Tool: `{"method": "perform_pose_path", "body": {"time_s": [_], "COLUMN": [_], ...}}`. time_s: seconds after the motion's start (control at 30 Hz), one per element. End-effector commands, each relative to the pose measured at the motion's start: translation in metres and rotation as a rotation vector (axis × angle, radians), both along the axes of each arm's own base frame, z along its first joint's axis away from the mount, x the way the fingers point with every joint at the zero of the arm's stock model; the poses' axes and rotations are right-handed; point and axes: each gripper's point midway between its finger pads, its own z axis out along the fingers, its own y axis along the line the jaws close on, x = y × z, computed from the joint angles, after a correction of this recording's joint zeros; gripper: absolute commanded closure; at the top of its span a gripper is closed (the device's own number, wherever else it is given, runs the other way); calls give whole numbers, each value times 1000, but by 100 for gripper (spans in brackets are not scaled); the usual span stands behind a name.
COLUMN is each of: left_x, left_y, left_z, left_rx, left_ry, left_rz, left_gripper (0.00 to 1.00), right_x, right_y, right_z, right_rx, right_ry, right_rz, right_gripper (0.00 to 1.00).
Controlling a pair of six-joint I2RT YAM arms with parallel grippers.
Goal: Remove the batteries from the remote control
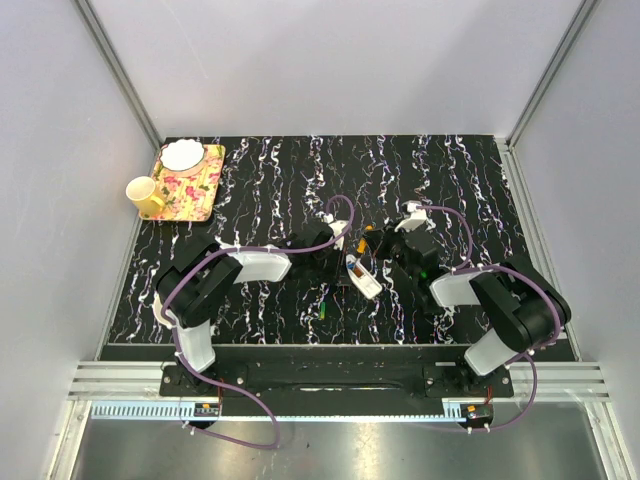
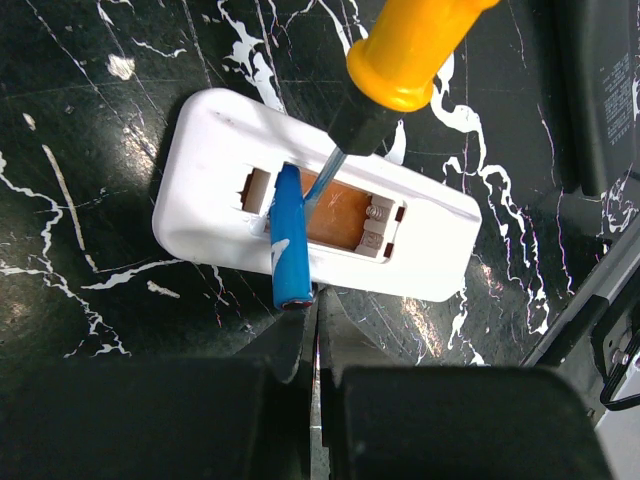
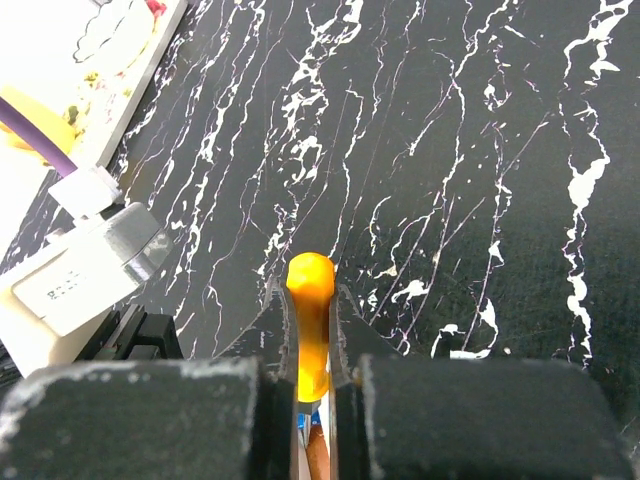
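Observation:
The white remote [image 2: 220,160] lies back up with its battery bay open. A blue battery [image 2: 289,245] is tipped out of the bay and lies across the remote's near edge. My left gripper [image 2: 316,308] is shut and empty, its tips against that edge beside the battery's end. My right gripper [image 3: 310,292] is shut on an orange-handled screwdriver [image 3: 310,320]; its shaft [image 2: 322,180] reaches into the bay. In the top view both grippers, left [image 1: 342,262] and right [image 1: 380,248], meet over the remote [image 1: 364,280]. A small green battery [image 1: 325,310] lies loose in front.
A floral tray [image 1: 200,190] with a white bowl [image 1: 181,155] sits at the back left, with a yellow mug [image 1: 144,194] beside it. The marbled black table [image 1: 450,180] has walls on three sides.

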Motion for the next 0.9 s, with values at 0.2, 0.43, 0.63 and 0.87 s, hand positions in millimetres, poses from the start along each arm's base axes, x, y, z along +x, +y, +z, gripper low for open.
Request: {"method": "perform_pose_path", "body": {"time_s": [0.2, 0.43, 0.63, 0.87], "left_x": [7, 13, 22, 23], "left_y": [4, 10, 19, 30], "left_z": [-3, 24, 63, 67], "left_rx": [17, -54, -106, -101], "left_ry": [-33, -109, -206, -214], "left_rz": [22, 39, 65, 83], "left_gripper": [100, 89, 68, 58], "right_x": [6, 6, 13, 19], "right_y": [8, 12, 17, 21], "right_z": [30, 40, 31, 36], "right_rx": [140, 160, 143, 133], "right_ry": [-102, -125, -110, -131], "right_rz": [-17, 2, 0, 6], "right_gripper": [100, 100, 100, 100]}}
